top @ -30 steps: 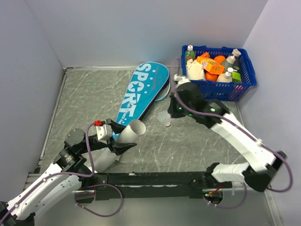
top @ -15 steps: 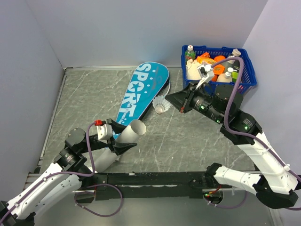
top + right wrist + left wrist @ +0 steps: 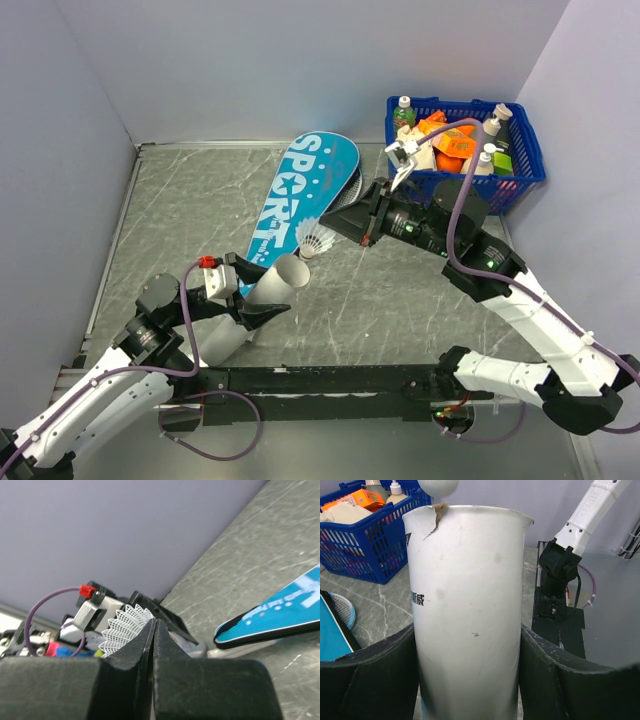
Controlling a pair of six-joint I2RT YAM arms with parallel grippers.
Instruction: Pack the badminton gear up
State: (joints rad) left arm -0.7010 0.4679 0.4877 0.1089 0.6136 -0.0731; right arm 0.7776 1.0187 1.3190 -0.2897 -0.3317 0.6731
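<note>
Since 0.5 s ago the right hand (image 3: pixel 333 222) has swung away from the basket (image 3: pixel 522 178), carrying the shuttlecock (image 3: pixel 316 240) with it. Blue bag (image 3: pixel 300 195) lettered SPORT lies flat on the surface (image 3: pixel 180 220), just beyond the left hand (image 3: pixel 260 292) and beside the right hand's tips. A racket head (image 3: pixel 352 186) peeks from under it on the right hand's side. Left hand is clenched on the white tube (image 3: pixel 470 605), which is tilted with its open end raised toward the right hand. Right hand pinches the shuttlecock by its skirt. The cork sits just off the tube's rim.
</note>
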